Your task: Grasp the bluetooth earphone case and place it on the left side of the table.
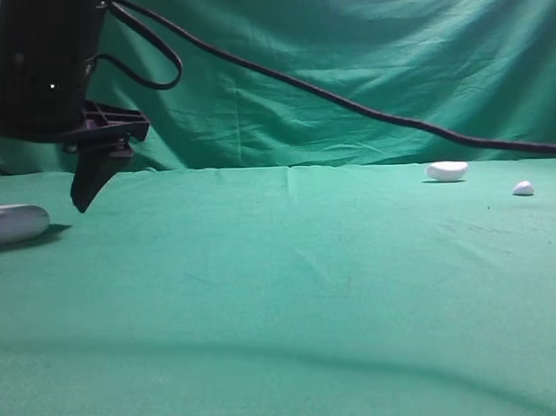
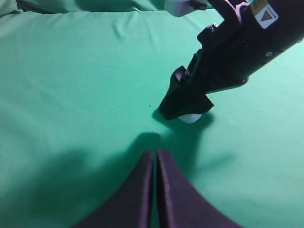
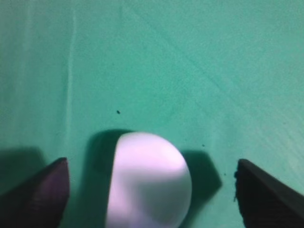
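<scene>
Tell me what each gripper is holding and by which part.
Nothing is held. The right gripper stands open around the case, which lies on the table with gaps on both sides. The left gripper is shut and empty.

you see case (image 1: 15, 223) cut by left edge in high view. in left wrist view right gripper (image 2: 186, 105) covers most of case (image 2: 191, 118), only small white bit shows. in right wrist view case (image 3: 148, 179) runs off bottom edge, blurred. both fingers (image 3: 40, 195) cropped at corners.
</scene>
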You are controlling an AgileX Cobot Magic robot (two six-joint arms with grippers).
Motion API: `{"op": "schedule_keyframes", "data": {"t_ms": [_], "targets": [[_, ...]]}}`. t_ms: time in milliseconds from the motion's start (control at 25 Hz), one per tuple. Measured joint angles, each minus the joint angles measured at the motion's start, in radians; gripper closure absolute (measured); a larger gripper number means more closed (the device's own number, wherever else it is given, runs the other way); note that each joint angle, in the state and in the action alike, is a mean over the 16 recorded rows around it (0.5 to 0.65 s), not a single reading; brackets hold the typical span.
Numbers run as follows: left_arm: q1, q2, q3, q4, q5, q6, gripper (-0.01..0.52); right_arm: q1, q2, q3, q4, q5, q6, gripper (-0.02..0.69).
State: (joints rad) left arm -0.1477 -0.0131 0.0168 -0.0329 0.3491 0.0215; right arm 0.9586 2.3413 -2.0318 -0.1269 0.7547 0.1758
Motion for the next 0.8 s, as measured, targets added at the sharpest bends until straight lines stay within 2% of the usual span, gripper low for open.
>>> {"op": "schedule_keyframes", "data": {"t_ms": [160, 520, 640, 800], "targets": [[0.000, 0.000, 0.000, 0.000, 0.000, 0.000, 0.514, 0.000, -0.075, -0.002, -0.001, 0.089, 0.011, 0.274], [0.000, 0.000, 0.000, 0.000, 0.000, 0.000, 0.514, 0.000, -0.300, -0.003, -0.086, 0.358, 0.049, 0.599], [0.000, 0.000, 0.000, 0.000, 0.000, 0.000, 0.514, 0.000, -0.370, 0.011, -0.125, 0.418, 0.054, 0.651], [0.000, 0.000, 0.000, 0.000, 0.000, 0.000, 0.514, 0.000, -0.464, 0.061, -0.170, 0.472, 0.057, 0.665]]}}
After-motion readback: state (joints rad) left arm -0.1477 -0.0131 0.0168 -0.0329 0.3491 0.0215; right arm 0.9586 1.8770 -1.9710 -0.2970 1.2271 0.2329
